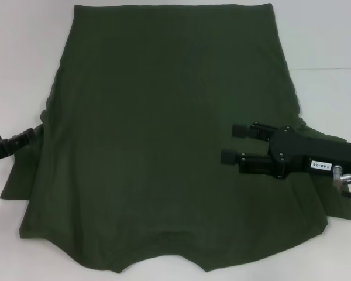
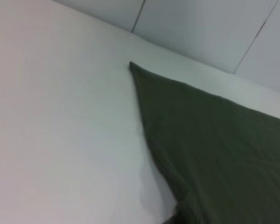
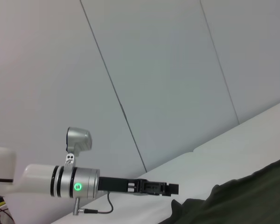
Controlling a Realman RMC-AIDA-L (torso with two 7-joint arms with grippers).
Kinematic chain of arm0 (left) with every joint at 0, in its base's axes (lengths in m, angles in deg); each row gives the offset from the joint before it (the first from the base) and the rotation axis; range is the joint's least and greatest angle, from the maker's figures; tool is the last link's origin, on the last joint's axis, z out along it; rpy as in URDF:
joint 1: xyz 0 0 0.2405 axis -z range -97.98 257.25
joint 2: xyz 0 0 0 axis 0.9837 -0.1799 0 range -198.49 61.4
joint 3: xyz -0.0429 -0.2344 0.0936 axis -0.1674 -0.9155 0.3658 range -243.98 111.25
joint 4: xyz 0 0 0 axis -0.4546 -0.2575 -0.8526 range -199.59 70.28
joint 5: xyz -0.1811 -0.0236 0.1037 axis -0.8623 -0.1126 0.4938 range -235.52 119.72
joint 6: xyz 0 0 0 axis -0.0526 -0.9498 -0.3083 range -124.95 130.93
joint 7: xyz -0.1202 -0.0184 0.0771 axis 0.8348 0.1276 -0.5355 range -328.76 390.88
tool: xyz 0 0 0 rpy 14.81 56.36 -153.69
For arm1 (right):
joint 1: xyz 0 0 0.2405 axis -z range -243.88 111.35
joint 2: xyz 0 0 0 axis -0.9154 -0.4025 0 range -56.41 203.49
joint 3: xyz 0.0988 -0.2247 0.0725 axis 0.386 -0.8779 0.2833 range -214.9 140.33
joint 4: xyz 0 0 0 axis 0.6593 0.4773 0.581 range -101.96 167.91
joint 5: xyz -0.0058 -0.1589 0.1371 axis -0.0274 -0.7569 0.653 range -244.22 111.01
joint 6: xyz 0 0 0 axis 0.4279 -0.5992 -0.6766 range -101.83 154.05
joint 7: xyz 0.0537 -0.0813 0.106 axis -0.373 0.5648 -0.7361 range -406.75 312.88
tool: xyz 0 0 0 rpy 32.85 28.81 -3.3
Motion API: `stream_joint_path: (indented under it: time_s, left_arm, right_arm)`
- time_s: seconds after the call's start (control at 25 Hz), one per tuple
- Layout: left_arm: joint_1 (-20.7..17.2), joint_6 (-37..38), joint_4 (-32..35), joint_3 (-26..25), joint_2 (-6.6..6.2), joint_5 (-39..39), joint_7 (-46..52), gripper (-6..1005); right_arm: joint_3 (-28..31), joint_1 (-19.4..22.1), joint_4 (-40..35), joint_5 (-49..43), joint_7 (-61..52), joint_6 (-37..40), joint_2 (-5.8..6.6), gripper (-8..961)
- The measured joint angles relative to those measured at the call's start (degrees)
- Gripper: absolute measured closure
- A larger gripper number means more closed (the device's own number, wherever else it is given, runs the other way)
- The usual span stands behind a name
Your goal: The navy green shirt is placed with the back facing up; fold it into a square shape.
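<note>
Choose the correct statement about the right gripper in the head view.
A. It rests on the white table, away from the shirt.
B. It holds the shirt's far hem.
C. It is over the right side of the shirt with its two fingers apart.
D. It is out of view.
C: the right gripper lies over the right part of the navy green shirt, its two fingers visibly separated and pointing toward the shirt's middle.

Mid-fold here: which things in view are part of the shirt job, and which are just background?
Part of the job:
- navy green shirt, spread plain side up
- right gripper, over the shirt's right side, fingers apart
- left gripper, at the shirt's left edge

Just there:
- white table
- grey wall panels behind
</note>
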Motion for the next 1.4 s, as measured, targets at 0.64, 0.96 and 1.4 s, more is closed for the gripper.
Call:
stream_joint_path:
  time_s: [0.64, 0.96, 1.4]
  left_arm:
    - [0.21, -1.99, -2.99, 0.35, 0.58, 0.06, -2.78, 50]
    - [0.56, -1.47, -3.03, 0.72, 0.55, 0.05, -3.23, 50]
    - [0.54, -1.42, -2.79, 1.64, 0.54, 0.05, -2.88, 49]
  right_arm:
    - [-0.1, -0.61, -0.13, -0.02, -0.45, -0.38, 0.0, 59]
    - [-0.03, -0.61, -0.17, -0.05, -0.47, -0.38, 0.0, 59]
    - [-0.01, -0.67, -0.25, -0.05, -0.47, -0.78, 0.0, 59]
